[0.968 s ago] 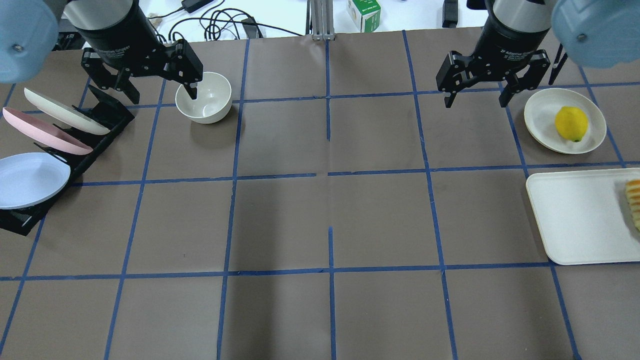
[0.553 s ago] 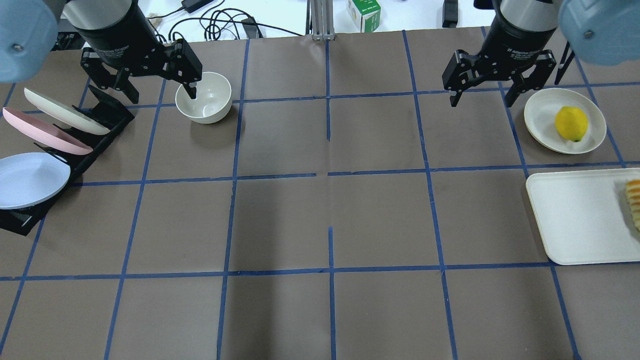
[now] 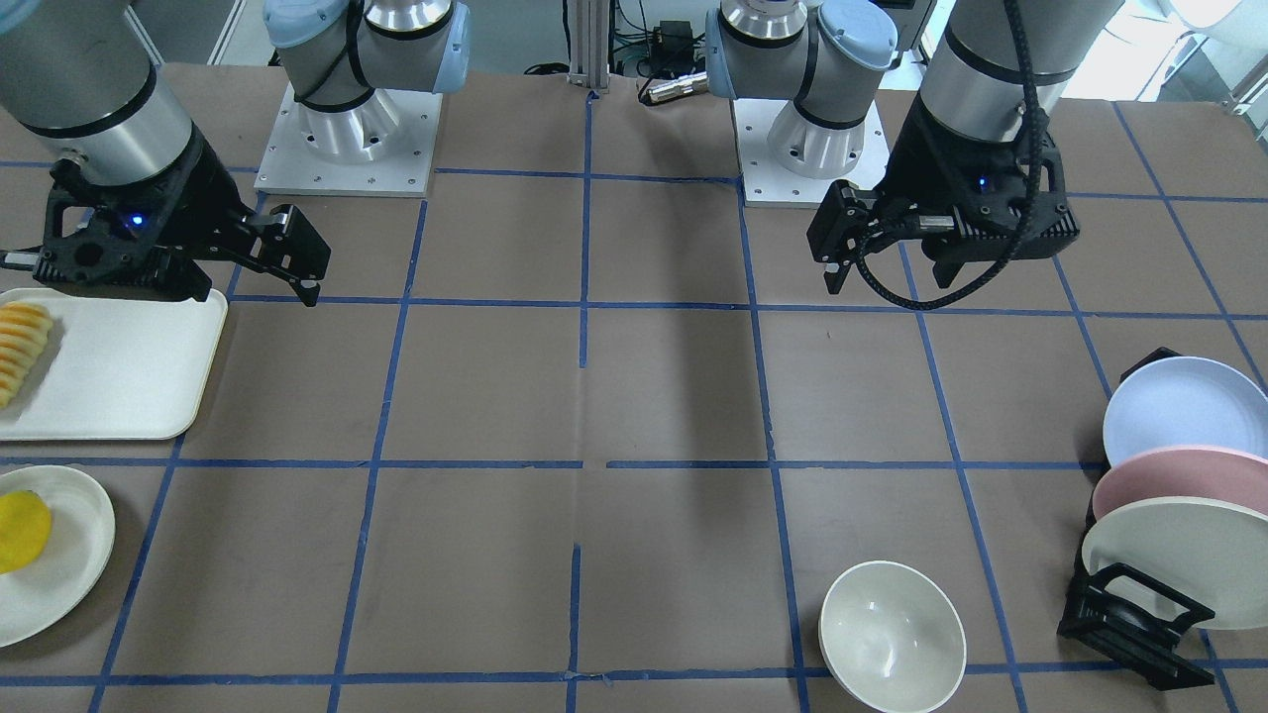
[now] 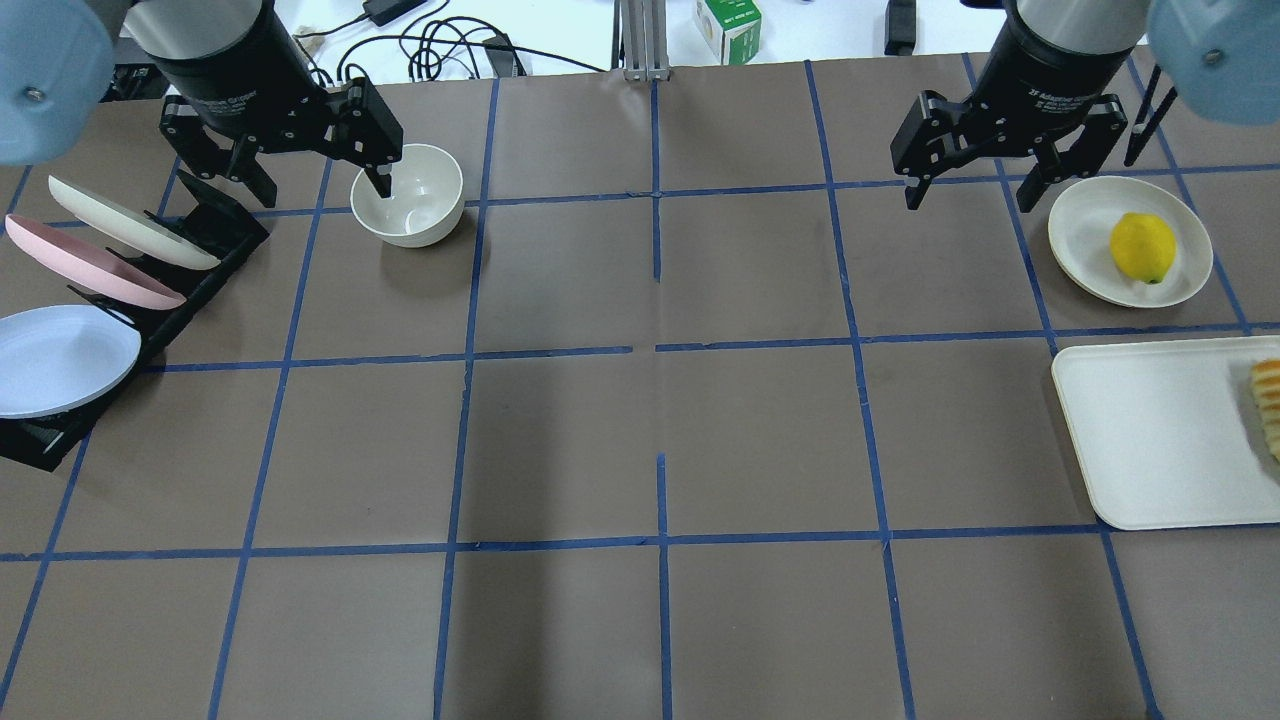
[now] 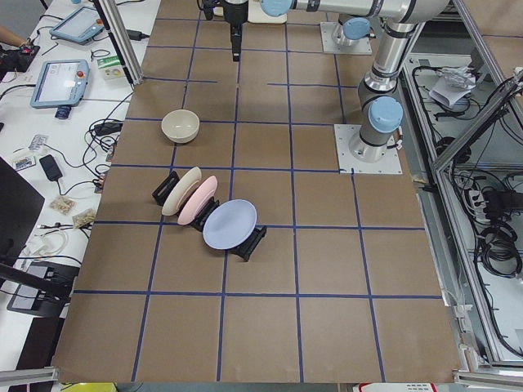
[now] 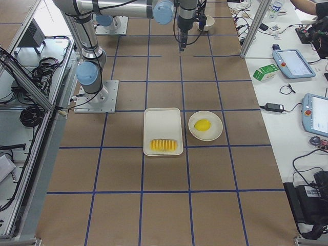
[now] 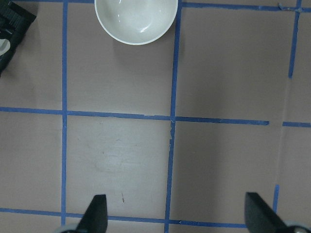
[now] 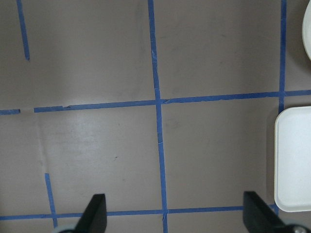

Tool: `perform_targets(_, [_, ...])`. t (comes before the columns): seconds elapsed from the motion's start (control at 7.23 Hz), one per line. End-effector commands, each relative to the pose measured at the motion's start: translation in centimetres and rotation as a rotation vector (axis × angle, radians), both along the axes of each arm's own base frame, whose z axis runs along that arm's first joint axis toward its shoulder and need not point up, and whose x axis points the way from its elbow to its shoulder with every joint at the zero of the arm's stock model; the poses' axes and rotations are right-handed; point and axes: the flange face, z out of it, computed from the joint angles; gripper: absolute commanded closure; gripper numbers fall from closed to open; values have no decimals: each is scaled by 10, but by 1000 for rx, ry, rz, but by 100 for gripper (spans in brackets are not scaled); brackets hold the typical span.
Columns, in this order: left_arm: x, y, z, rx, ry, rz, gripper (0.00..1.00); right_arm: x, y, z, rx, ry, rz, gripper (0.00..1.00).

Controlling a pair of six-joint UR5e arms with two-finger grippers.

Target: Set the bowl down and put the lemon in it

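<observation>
The cream-white bowl stands upright on the table at the far left; it also shows in the front view and at the top of the left wrist view. My left gripper hangs open and empty high above the table, beside the bowl, and its fingertips frame bare table. The yellow lemon lies on a flat cream plate at the far right. My right gripper is open and empty, raised, just left of that plate.
A black rack holds a cream, a pink and a blue plate at the left edge. A white tray with orange-yellow ridged slices lies at the right, in front of the lemon's plate.
My right gripper has hardly moved and is still open. The left gripper and the bowl have not moved.
</observation>
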Motion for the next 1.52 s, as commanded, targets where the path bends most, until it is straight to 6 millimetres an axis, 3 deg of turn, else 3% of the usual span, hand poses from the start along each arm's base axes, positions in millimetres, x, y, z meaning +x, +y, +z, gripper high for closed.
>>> perform_targets(0.0, [0,0,0,0,0,0,0,3,-4,-6,-5,17,11,0])
perform_targets(0.41, [0,0,0,0,0,0,0,-20,-21,-29,32,19,-14,0])
perform_targets(0.69, [0,0,0,0,0,1,0,-78,-35,-38,30,10,-102,0])
perform_targets(0.97, [0,-1,-4,5,0,0,0,-142,-58,-60,-11,13,-9,0])
perform_targets(1.11, [7,-16,-7,-30,9,0,0,-163,-63,-68,-20,14,20,0])
perform_targets(1.24, [28,-47,-30,-52,1,2,0,-180,-71,-78,-36,22,46,0])
perform_targets(1.38, [71,-83,-61,-71,-5,-15,0,-194,-76,-85,-46,59,47,0])
